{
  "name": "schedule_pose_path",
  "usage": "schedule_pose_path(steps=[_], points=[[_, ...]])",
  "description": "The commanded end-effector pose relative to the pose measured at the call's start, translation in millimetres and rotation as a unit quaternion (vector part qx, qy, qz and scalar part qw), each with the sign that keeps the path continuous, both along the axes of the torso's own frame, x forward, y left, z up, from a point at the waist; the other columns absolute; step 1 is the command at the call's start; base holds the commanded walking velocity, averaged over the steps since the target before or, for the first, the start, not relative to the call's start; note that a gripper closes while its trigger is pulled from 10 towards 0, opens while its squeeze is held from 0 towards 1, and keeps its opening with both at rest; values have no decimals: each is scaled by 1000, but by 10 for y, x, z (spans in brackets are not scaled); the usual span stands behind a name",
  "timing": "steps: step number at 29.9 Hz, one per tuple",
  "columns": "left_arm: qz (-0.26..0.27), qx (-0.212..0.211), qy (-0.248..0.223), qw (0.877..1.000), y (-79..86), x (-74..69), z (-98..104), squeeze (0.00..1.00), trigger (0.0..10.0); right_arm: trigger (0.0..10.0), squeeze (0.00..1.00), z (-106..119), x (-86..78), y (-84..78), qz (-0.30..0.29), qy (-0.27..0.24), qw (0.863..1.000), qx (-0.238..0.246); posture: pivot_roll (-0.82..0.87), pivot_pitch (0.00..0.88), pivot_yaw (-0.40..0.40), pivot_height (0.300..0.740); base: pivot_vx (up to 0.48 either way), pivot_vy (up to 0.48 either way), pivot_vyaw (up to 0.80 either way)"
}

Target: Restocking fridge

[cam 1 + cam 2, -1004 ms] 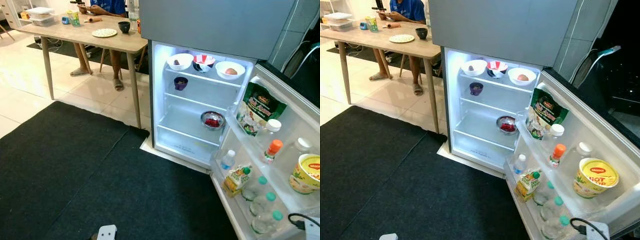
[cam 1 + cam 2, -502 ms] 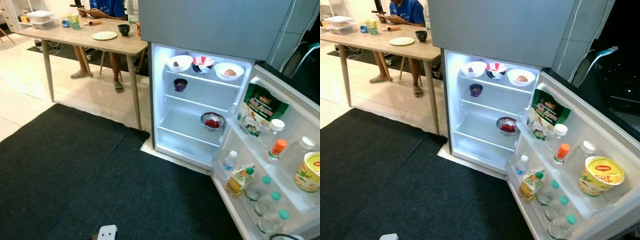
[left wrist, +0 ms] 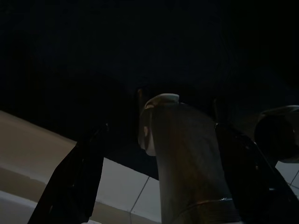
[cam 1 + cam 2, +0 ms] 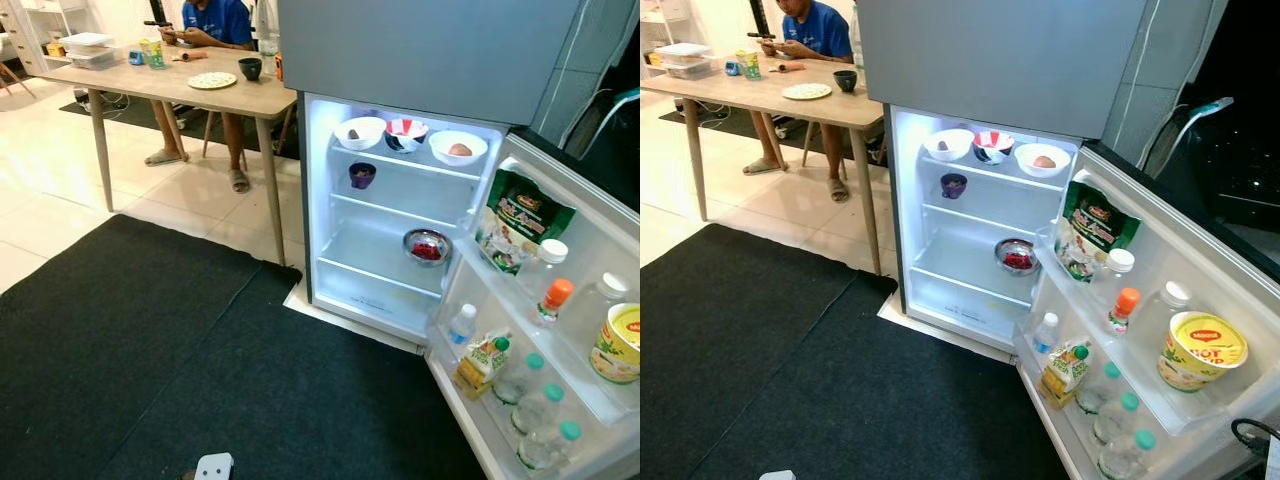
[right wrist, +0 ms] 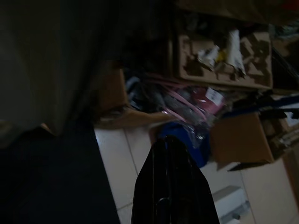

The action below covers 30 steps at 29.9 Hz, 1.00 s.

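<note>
The fridge (image 4: 400,200) stands open and lit. Its top shelf holds three bowls (image 4: 405,132), with a small purple cup (image 4: 362,174) below and a metal bowl of red food (image 4: 427,245) lower down. The open door (image 4: 560,330) carries a green bag (image 4: 520,222), an orange-capped bottle (image 4: 550,300), a yellow noodle cup (image 4: 617,345), a juice carton (image 4: 478,362) and green-capped bottles (image 4: 540,410). My left gripper (image 3: 161,128) hangs open in the dark over the mat, a grey cylinder beyond it. My right gripper (image 5: 170,140) hangs shut over floor tiles.
A black mat (image 4: 150,350) covers the floor before the fridge. To the left stands a wooden table (image 4: 190,85) with a plate, a dark cup and boxes, and a person in blue (image 4: 215,20) sits behind it. Cardboard boxes and bags (image 5: 219,60) lie by my right side.
The camera has shifted, so the table and the seated person show more and the fridge sits slightly lower right. Nothing in the fridge has moved.
</note>
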State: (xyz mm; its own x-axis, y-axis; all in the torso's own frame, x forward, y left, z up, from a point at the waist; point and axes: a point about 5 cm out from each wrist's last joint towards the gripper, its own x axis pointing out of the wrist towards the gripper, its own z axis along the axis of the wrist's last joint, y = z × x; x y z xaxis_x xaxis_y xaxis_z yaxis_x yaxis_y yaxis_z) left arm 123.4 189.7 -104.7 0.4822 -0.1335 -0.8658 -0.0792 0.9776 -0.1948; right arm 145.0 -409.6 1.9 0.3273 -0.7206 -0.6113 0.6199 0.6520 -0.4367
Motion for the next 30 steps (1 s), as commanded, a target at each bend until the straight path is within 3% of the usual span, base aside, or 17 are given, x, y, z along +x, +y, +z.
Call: schedule_pose_path(steps=[1,3,9,17,23,27,30], points=[[-4,11,3,1000,76,-25,3,0,10000,10000,0,45,27,-32,6,6,1000,-13,-103,16,-18,740,0,0,0],[-4,11,3,1000,76,-25,3,0,10000,10000,0,45,27,-32,6,6,1000,-13,-103,16,-18,740,0,0,0],[-3,18,2,1000,167,-39,15,0,10000,10000,0,238,-76,-264,-67,-17,997,-47,-99,41,-5,740,0,0,0],[5,17,-10,1000,229,-18,38,0,10000,10000,0,291,-198,-364,-55,11,997,-62,-92,88,-19,740,0,0,0],[14,32,-25,999,504,-70,100,0,10000,10000,0,311,-660,-528,-62,81,992,-79,-100,187,8,740,0,0,0],[20,41,-25,999,616,-106,123,0,10000,10000,0,379,-829,-615,-91,82,988,-89,-102,225,30,740,0,0,0],[18,50,-27,998,718,-107,156,0,10000,10000,0,438,-921,-674,-130,50,986,-95,-115,236,44,740,0,0,0]])
